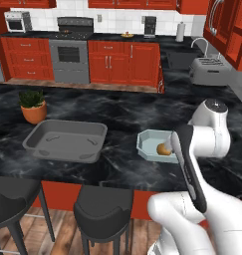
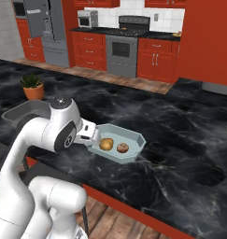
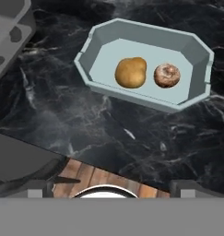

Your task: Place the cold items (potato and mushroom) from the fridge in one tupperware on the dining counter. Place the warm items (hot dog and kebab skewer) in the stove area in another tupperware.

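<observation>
Potato (image 3: 130, 72) and mushroom (image 3: 167, 75) lie side by side in pale tupperware (image 3: 102, 33) on dining counter (image 3: 62, 115). Gripper (image 3: 111, 186) above, jaws released, holding nothing. Cold step looks complete; next: drive to stove (image 1: 68, 35) for warm items.

occlusion: arm (image 1: 192, 149) hides right part of tupperware (image 1: 148, 144) | mushroom (image 3: 167, 76) underside unseen
</observation>
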